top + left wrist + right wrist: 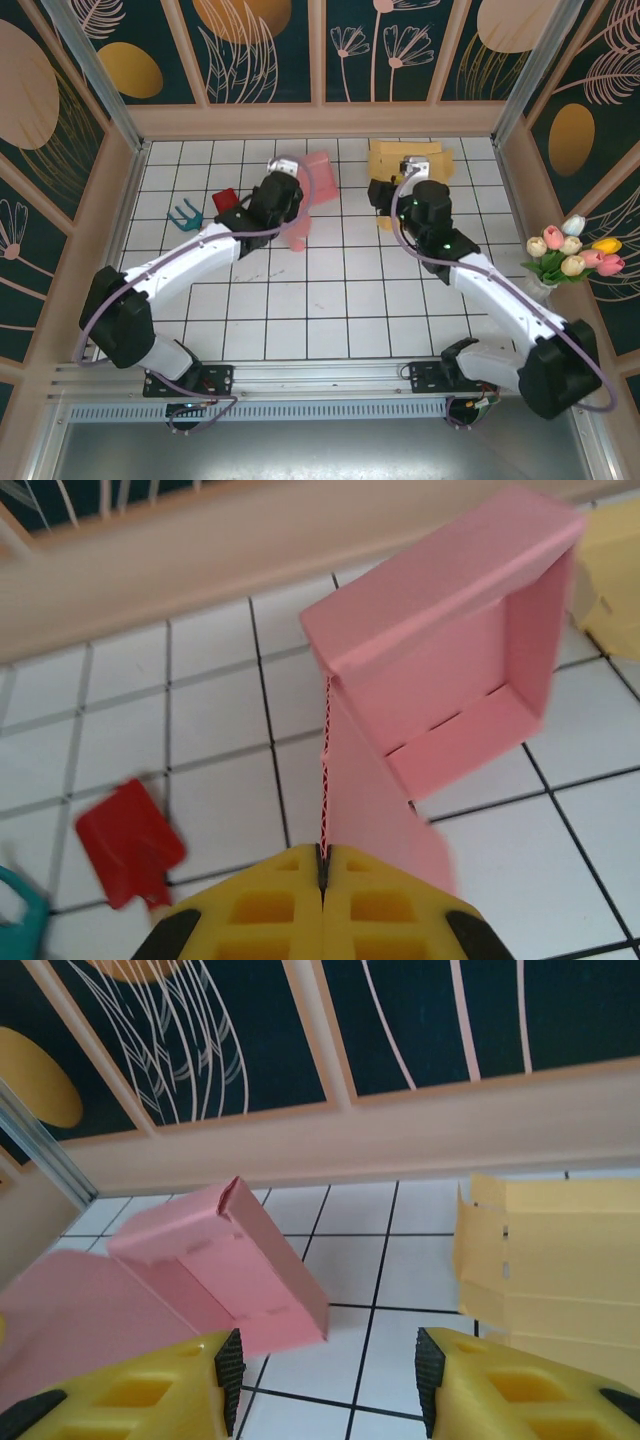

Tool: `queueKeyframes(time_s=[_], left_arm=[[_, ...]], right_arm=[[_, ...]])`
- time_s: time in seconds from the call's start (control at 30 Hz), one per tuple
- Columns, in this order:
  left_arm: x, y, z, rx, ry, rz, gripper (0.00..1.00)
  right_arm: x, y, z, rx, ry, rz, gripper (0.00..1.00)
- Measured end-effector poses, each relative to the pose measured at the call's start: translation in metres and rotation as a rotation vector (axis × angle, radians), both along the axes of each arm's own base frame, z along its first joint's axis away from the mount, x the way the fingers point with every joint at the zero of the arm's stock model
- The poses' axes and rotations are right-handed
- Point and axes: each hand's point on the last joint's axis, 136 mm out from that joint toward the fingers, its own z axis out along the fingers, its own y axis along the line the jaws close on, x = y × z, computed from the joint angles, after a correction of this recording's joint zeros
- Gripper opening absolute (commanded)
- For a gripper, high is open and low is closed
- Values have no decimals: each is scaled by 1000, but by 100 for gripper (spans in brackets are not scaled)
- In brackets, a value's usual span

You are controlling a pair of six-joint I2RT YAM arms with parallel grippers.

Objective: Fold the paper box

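**Left gripper pinches the pink box flap; right gripper stands parted beside it**

Yellow fingers (250, 915) of the left gripper (322, 865) are pressed together at the bottom of the left wrist view. The thin corrugated edge of a pink flap (365, 800) runs straight down into the seam between them. That flap belongs to the pink paper box (440, 670), a partly folded open tray with raised walls that tilts up over the white tiled counter (330, 300) near the far wall.

From above, the box sits in the far middle of the counter just ahead of the left gripper, with the flap hanging toward the near side.

The right gripper (330, 1370) has its fingers moderately apart, with bare tile showing between them and nothing held. It is just to the right of the pink box. A flat yellow cardboard sheet (560, 1260) with slots and creases lies on the counter to its right, against the far wall.

A small red toy shovel (130, 840) lies on the tiles left of the box, and a teal plastic object (183, 213) lies farther left. A bunch of artificial tulips (570, 250) stands at the right edge.
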Motion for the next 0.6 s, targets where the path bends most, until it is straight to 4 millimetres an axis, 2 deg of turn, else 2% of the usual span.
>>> queueKeyframes(time_s=[0.07,0.13,0.27,0.33,0.5,0.6], left_arm=[[-7,-5,30,67,-9,-38,0],[-19,-11,49,126,3,-88,0],[-45,-24,70,263,74,-170,0],[-55,-27,65,368,96,-189,0],[-95,-29,30,721,156,-324,0],[-113,-32,32,886,136,-409,0]], right_arm=[[-11,-7,12,-9,-24,-3,52],[-23,-16,19,-9,-51,-9,54],[-54,-36,9,0,-88,-30,55],[-64,-43,0,2,-93,-36,55],[-77,-56,-5,-1,-121,-63,56],[-81,-60,0,7,-143,-75,56]])
